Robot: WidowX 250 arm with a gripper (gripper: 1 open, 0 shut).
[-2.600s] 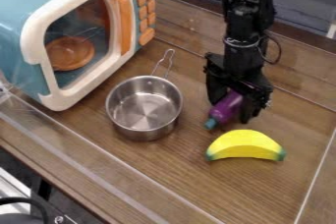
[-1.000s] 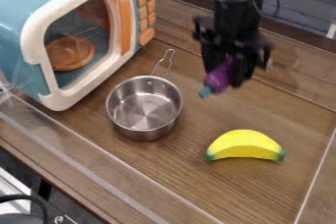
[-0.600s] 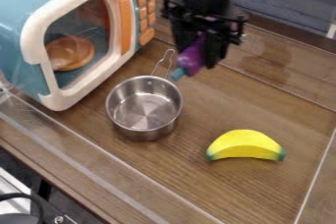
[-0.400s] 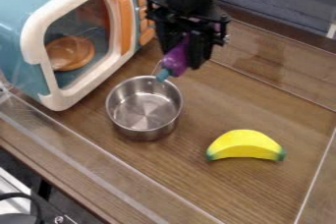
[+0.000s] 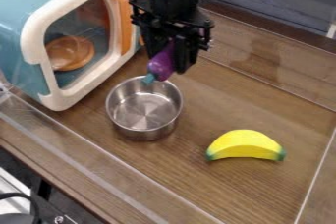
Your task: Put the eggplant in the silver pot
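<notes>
Above table centre: gripper [image 5: 167, 63] clamped on eggplant [image 5: 161, 66], long axis near vertical, held aloft; silver pot [image 5: 144, 107] lies toward 7 o'clock below; banana [image 5: 246, 147] at 5 o'clock, well apart

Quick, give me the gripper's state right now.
Gripper: closed on the eggplant, held in the air above the silver pot.
</notes>
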